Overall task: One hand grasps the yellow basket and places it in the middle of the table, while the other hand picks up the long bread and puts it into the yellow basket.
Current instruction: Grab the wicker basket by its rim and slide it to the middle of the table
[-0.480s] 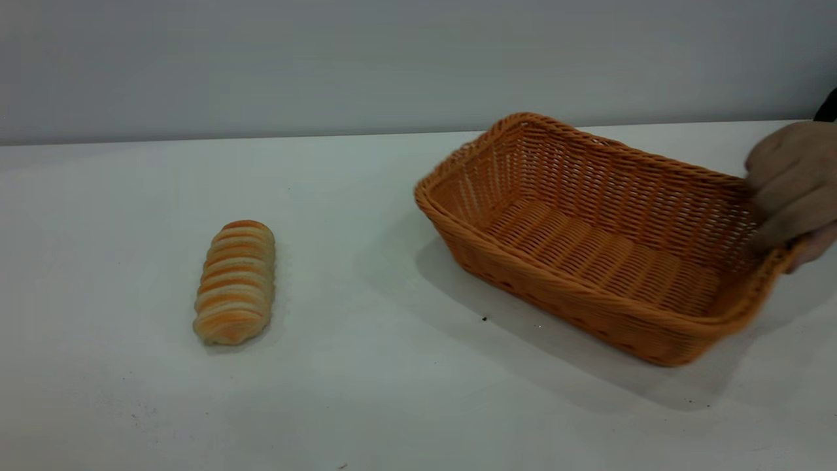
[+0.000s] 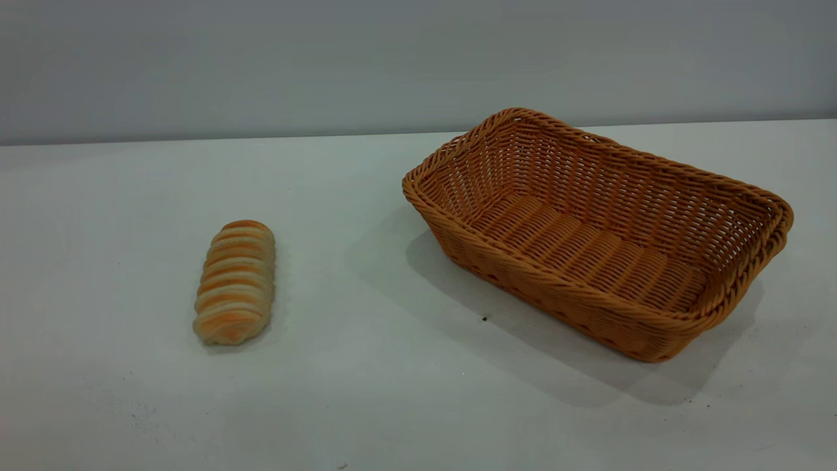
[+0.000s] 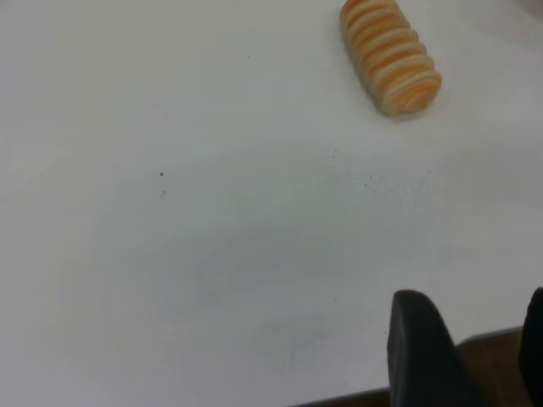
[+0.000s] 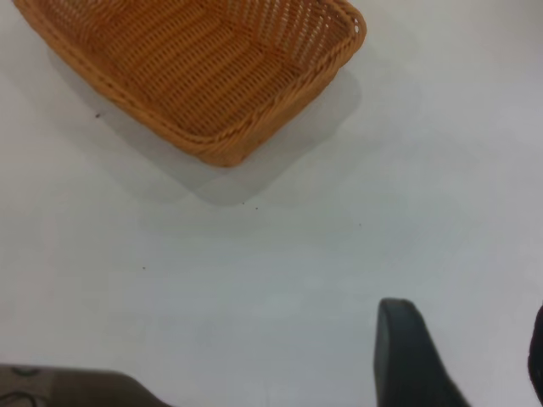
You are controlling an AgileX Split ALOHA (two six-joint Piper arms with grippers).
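A wide white worktop (image 2: 366,405) is seen, marked with faint dark specks. Directly behind the worktop a plain grey wall (image 2: 327,59) is met along a straight, level line. Soft shadows are cast on the worktop, so the light is taken to come from above. Past the worktop's near edge, a brown surface (image 3: 492,365) is shown in the left wrist view.

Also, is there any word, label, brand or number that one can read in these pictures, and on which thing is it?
None: no text shows on the yellow basket, the long bread or the table, in any view.
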